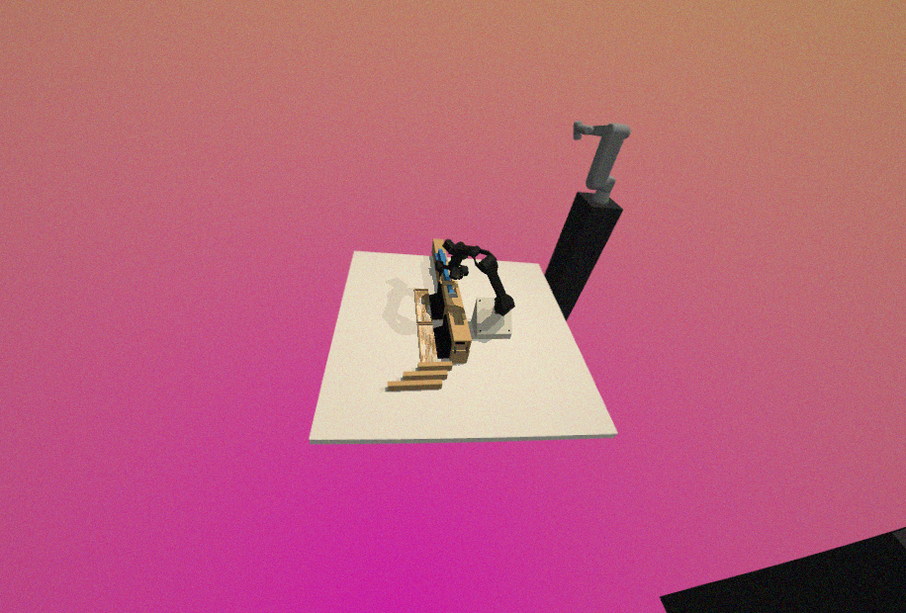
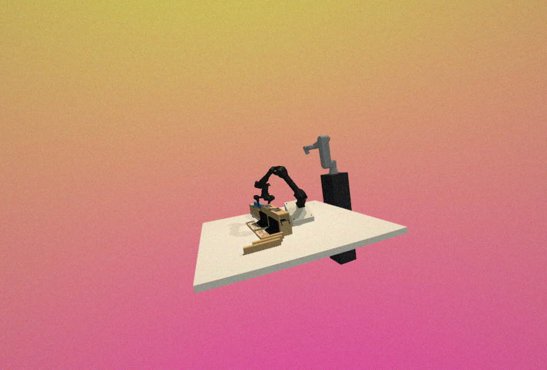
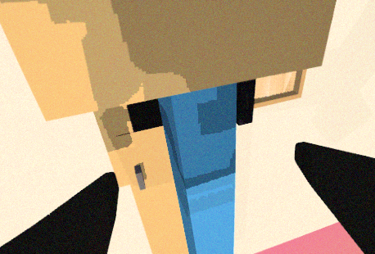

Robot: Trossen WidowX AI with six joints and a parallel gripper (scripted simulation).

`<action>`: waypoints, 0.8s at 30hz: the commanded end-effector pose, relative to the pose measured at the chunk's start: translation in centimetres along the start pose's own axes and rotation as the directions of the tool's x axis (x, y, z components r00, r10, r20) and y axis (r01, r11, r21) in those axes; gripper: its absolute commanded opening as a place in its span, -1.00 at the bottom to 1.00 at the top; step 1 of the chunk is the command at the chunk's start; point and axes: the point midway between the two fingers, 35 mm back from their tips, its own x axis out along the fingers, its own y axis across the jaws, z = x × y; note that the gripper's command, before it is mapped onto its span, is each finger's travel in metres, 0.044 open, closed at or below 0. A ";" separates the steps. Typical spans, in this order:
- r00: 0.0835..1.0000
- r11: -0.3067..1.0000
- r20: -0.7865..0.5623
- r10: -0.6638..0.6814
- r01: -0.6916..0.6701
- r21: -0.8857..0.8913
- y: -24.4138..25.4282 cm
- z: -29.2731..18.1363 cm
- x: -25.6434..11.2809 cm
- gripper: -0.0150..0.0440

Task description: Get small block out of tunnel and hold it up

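The wooden covered tunnel (image 1: 460, 330) (image 2: 279, 212) (image 3: 214, 45) runs lengthwise across the table. A blue handle bar (image 1: 440, 255) (image 3: 210, 156) sticks out of its far end, above a lower wooden strip with a small grey peg. A blue part (image 1: 452, 290) shows in an opening of the tunnel's roof. My gripper (image 1: 451, 269) (image 2: 264, 203) (image 3: 207, 165) is open and empty above the handle end, its fingers on either side of the bar in the wrist view. I cannot make out the small block.
Three loose wooden rods (image 1: 414, 385) (image 2: 261, 247) lie near the tunnel's near end. A low framed panel (image 1: 425, 341) and black panels (image 1: 441, 341) are along its left side. My arm's white base (image 1: 494, 330) stands right. A grey arm (image 1: 604, 157) (image 2: 324, 152) stands on a black pedestal beyond the table.
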 end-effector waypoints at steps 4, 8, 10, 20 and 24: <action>1.000 1.000 0.008 0.001 -0.001 0.005 0.3 0.4 1.2 1.00; 1.000 1.000 0.008 0.001 -0.001 0.005 0.4 0.6 1.8 1.00; 1.000 1.000 0.009 0.001 -0.001 0.005 0.5 0.6 2.1 1.00; 1.000 1.000 0.000 -0.001 0.001 0.000 0.3 0.3 1.5 0.11; 1.000 1.000 0.000 -0.001 0.001 0.000 0.3 0.3 1.5 -0.25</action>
